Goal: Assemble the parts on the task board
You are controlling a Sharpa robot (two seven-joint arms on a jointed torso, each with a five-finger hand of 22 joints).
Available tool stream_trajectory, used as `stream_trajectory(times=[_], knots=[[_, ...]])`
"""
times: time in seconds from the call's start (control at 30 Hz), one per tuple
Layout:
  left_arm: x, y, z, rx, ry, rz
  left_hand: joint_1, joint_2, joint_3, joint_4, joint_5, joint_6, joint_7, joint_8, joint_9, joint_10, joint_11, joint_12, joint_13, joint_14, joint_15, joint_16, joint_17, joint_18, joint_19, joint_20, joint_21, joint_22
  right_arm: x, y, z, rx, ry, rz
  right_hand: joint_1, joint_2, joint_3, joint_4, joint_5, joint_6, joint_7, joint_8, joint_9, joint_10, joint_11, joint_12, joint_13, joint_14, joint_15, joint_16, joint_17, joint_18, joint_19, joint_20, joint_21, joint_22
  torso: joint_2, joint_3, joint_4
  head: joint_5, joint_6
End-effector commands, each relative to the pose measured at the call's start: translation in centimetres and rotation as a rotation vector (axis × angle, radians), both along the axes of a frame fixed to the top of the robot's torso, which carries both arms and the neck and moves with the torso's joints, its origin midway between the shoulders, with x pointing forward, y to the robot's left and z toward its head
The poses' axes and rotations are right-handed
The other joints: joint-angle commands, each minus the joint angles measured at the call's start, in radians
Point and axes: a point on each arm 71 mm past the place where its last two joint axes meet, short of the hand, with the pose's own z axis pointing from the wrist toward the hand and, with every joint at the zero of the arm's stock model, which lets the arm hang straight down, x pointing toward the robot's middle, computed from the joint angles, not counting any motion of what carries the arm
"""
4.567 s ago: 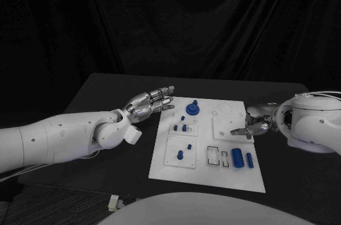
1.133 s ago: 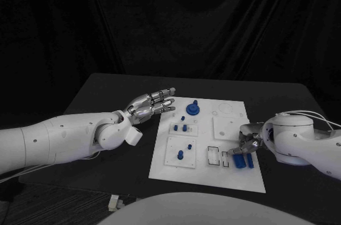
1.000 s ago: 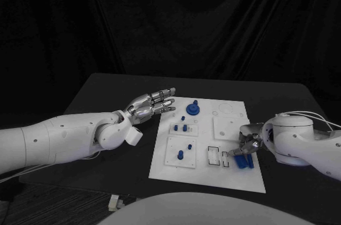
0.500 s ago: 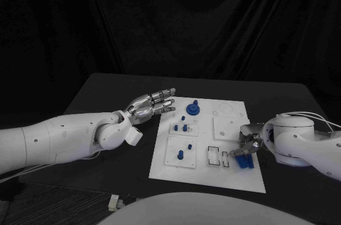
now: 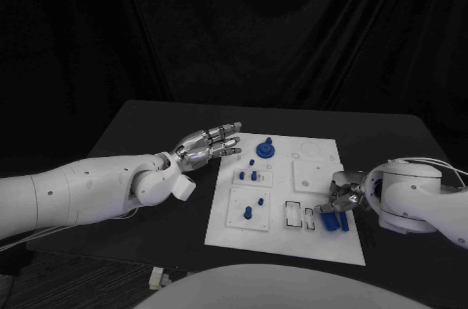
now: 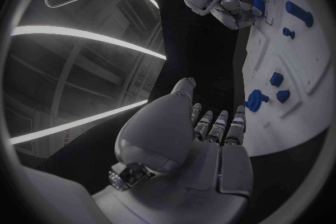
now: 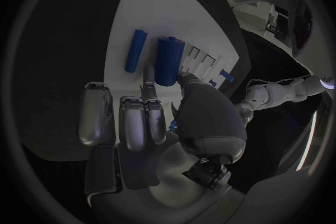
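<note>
The white task board (image 5: 312,245) lies mid-table. Two blue cylinders lie side by side at its near right: a thick one (image 5: 329,220) (image 7: 168,56) and a thin one (image 5: 343,221) (image 7: 135,50). My right hand (image 5: 342,199) (image 7: 150,117) is down over them, its thumb and one finger pinching the thick cylinder's far end, which still lies on the board. My left hand (image 5: 205,145) (image 6: 203,140) hovers open beside the board's far left corner, holding nothing. A blue knob-shaped part (image 5: 264,149) (image 6: 255,99) stands at the board's far end.
Small blue pegs (image 5: 247,176) stand in the board's left panels, with another pair (image 5: 251,209) nearer me. Empty rectangular slots (image 5: 299,215) lie just left of the cylinders. The black table (image 5: 146,126) extends on both sides of the board.
Over 4.6 s my right hand came down from the board's right edge onto the blue cylinders. In the last second it only shifted slightly there. The left hand has not moved.
</note>
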Motion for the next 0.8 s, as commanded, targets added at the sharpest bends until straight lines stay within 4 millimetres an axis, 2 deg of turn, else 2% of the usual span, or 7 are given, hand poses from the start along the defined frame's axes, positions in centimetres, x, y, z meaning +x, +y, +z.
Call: stream_trajectory(times=[0.03, 0.53, 0.8], knots=[[-0.1, -0.2, 0.0, -0.016, -0.001, -0.01, -0.004, 0.006, 0.003, -0.005, 0.005, 0.001, 0.009, 0.005, 0.001, 0.001, 0.006, 0.005, 0.001, 0.002, 0.007, 0.006, 0.001, -0.01, 0.005, 0.0, 0.005, -0.001, -0.2, 0.0, 0.2, 0.084, 0.015, -0.085, 0.018, 0.007, 0.039, -0.036, 0.007, 0.01, -0.005, 0.007, 0.0, 0.106, -0.007, 0.004, 0.263, 0.088, -0.001, -0.006, 0.19, 0.006, -0.001, -0.001, -0.005, 0.184, 0.0, 0.0, -0.0002, -0.003, 0.0], [-0.1, -0.2, -0.1, -0.015, 0.004, -0.013, -0.004, 0.006, 0.003, -0.005, 0.005, 0.001, 0.009, 0.005, 0.001, 0.001, 0.006, 0.005, 0.001, 0.002, 0.007, 0.006, 0.001, -0.01, 0.005, 0.0, 0.005, -0.001, 0.0, 0.0, 1.3, 0.16, 0.039, -0.153, 0.02, 0.006, 0.043, -0.04, 0.014, 0.012, -0.006, 0.007, 0.002, 0.106, -0.008, 0.004, 0.263, 0.088, -0.002, -0.007, 0.188, 0.006, 0.0, -0.001, -0.005, 0.184, 0.0, 0.0001, -0.0003, -0.006, 0.0], [-0.1, -0.2, -0.1, -0.016, 0.005, -0.013, -0.005, 0.007, 0.004, -0.006, 0.005, 0.0, 0.008, 0.005, 0.001, 0.001, 0.007, 0.005, 0.001, 0.002, 0.008, 0.006, 0.001, -0.011, 0.006, 0.0, 0.005, -0.001, 0.3, 0.9, 1.3, 0.181, 0.049, -0.156, 0.019, 0.006, 0.043, -0.04, 0.013, 0.011, -0.006, 0.007, 0.002, 0.106, -0.008, 0.004, 0.263, 0.088, -0.002, -0.008, 0.187, 0.006, -0.001, -0.002, -0.007, 0.183, 0.0, 0.0001, -0.0004, -0.008, 0.0]])
